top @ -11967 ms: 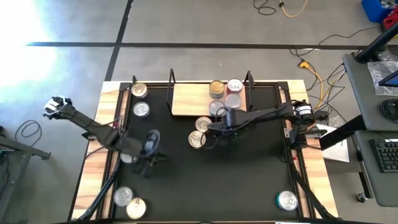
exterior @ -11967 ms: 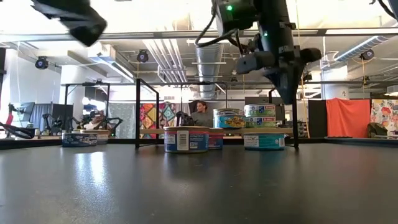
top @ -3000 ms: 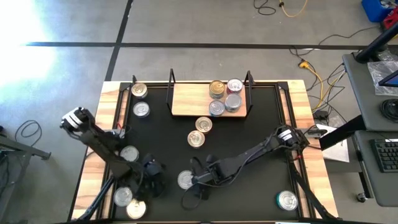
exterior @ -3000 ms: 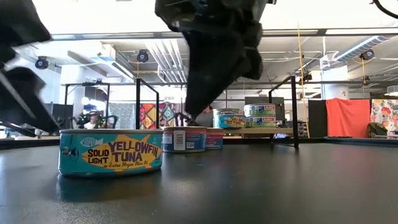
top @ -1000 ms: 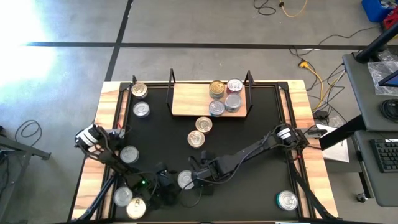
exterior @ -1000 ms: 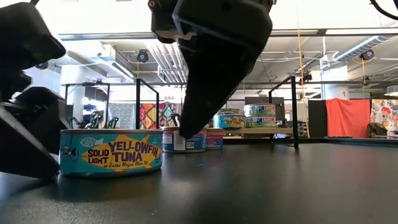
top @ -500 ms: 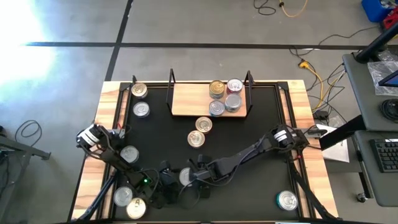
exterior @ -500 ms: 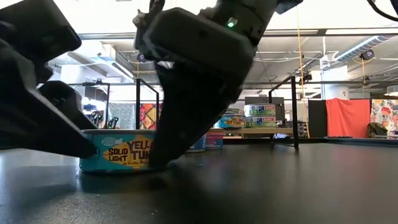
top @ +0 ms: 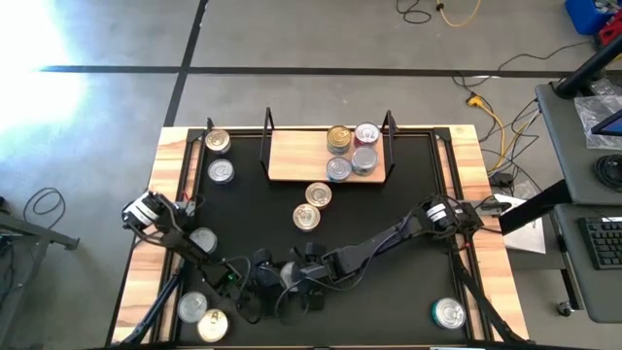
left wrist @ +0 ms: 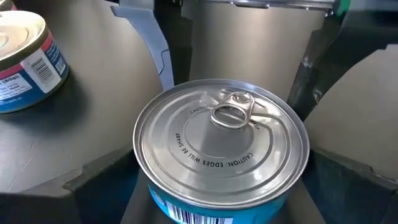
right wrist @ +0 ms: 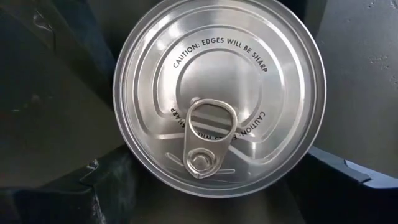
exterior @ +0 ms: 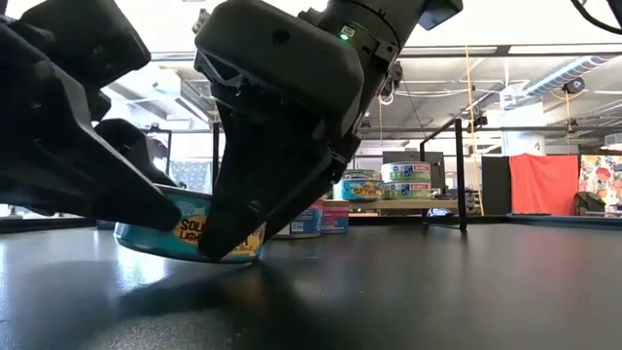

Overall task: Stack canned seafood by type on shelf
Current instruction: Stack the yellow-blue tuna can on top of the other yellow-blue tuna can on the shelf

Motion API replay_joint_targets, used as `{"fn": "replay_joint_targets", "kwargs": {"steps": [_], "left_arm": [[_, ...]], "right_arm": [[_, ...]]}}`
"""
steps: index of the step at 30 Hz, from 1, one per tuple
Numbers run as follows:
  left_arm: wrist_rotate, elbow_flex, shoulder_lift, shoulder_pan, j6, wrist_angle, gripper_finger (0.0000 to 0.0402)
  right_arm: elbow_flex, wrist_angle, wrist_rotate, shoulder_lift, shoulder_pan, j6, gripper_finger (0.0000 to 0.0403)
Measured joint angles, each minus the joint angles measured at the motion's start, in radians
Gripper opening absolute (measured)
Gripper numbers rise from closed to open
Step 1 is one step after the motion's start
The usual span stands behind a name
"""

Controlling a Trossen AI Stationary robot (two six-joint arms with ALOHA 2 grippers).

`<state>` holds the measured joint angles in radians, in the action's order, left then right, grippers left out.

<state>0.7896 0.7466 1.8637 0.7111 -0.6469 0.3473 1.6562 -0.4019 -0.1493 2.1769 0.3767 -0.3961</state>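
Your teal-labelled, silver-lidded round tuna tin [exterior: 194, 236] sits tilted on the black table [top: 408, 214], near its front edge, grasped by the right gripper [top: 303, 280]; the left gripper [top: 260, 284] brackets it, spread wide. Your light-wood shelf [top: 292, 156] holds more than four tins [top: 352, 151].

The small light-wood shelf with black wire posts [top: 311, 156] sits at the far edge of the black tabletop [top: 408, 214]. More than four short round tins [top: 351, 151] cluster at its right end. Two more tins [top: 312, 206] lie just in front of the shelf. Farther in front, a silver-lidded tuna tin [top: 289, 276] sits tilted between both grippers.
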Motion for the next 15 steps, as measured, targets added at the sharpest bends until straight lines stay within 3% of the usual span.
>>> {"fn": "replay_joint_targets", "kwargs": {"steps": [15], "left_arm": [[-0.044,-0.075,-0.003,-0.065,0.038,0.118,0.0378]], "right_arm": [[0.002,-0.051,-0.016,-0.006,-0.006,-0.011,0.0350]]}}
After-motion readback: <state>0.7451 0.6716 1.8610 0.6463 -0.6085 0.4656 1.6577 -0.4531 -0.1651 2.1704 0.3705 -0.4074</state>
